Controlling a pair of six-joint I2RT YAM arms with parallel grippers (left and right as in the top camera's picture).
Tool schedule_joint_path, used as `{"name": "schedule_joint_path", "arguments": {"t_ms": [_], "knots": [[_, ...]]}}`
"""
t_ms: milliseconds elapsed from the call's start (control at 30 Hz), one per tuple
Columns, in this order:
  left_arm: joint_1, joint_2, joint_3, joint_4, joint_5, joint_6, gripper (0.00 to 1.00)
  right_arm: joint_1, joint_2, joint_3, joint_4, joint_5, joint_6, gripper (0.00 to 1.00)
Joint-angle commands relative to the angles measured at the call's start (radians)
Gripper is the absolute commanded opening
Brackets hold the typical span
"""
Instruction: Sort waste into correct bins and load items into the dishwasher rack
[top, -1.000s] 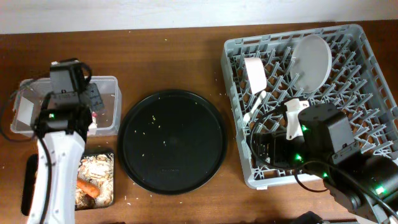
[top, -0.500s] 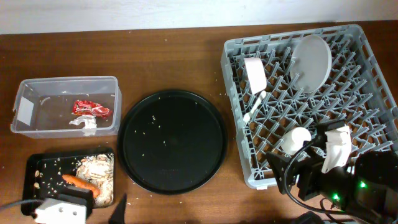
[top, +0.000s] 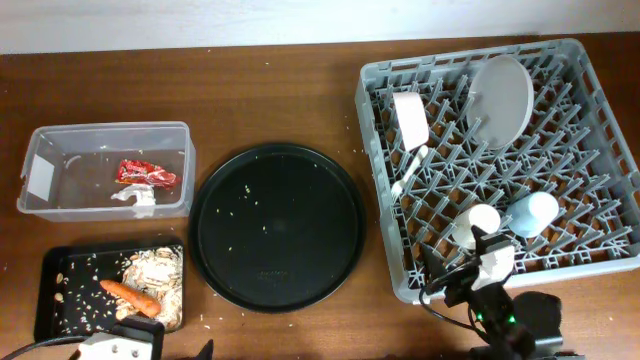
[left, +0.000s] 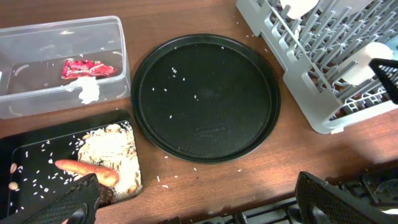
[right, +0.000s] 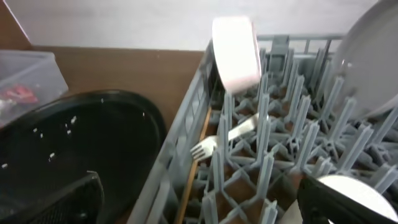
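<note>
Table (top: 280, 100) — fork (right: 229, 134) ahead of right end effector (right: 199, 210)

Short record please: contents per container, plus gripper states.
Clear plastic tub: red crinkled wrapper, crumpled white napkin
Shallow black rectangular tray: orange carrot, brownish food scraps
Grey dishwasher rack: white bowl, pale round plate, white plastic fork, small white cup, light blue cup
Large round black tray: scattered crumbs
Left gripper: open
Right gripper: open
</note>
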Motion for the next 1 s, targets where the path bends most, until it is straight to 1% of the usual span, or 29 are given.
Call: {"name": "schedule_joint_path", "arguments": {"t_ms": [0,33,100,400,433,467,533,567,633,667,700,733,800,867,967], "knots": [[0.000,-0.002,0.000,0.002,0.008,0.013,0.99,-0.006,-0.013,-0.107,0.241,-0.019,-0.007,0.99],[0.000,-0.002,0.000,0.002,0.008,0.012,0.99,-0.006,-0.013,-0.181,0.360,-0.018,-0.007,0.99],[0.000,-0.002,0.000,0.002,0.008,0.012,0.99,-0.006,-0.013,-0.216,0.414,-0.015,-0.007,0.99],[0.000,-0.002,0.000,0.002,0.008,0.012,0.99,-0.006,-0.009,-0.216,0.399,-0.015,-0.007,0.99],[0.000,-0.002,0.000,0.006,-0.023,0.027,0.99,-0.006,-0.009,-0.216,0.399,-0.015,-0.007,0.99],[-0.003,-0.002,0.000,0.076,-0.060,0.032,0.99,-0.006,-0.009,-0.216,0.399,-0.015,-0.007,0.99],[-0.011,-0.002,-0.037,0.365,-0.002,0.039,0.99,-0.006,-0.009,-0.216,0.399,-0.015,-0.007,0.99],[-0.011,-0.005,-0.106,0.520,0.008,0.039,0.99,-0.006,-0.009,-0.216,0.399,-0.015,-0.007,0.99],[-0.018,-0.041,-0.256,0.730,0.038,0.039,0.99,-0.006,-0.009,-0.216,0.399,-0.015,-0.007,0.99],[-0.034,-0.105,-0.440,0.893,0.080,0.039,0.99,-0.006,-0.009,-0.216,0.399,-0.015,-0.007,0.99],[-0.040,-0.180,-0.633,1.017,0.127,0.039,0.99,-0.006,-0.009,-0.216,0.399,-0.015,-0.007,0.99],[-0.040,-0.251,-0.794,1.121,0.146,0.039,0.99,-0.006,-0.009,-0.216,0.399,-0.015,-0.007,0.99],[-0.040,-0.389,-1.054,1.289,0.161,0.039,0.99,-0.006,-0.009,-0.216,0.399,-0.015,-0.007,0.99],[-0.040,-0.534,-1.271,1.448,0.159,0.039,0.99,-0.006,-0.009,-0.216,0.399,-0.015,-0.007,0.99],[-0.040,-0.538,-1.502,1.709,0.157,0.039,0.99,-0.006,-0.009,-0.216,0.399,-0.015,-0.007,0.99]]}}
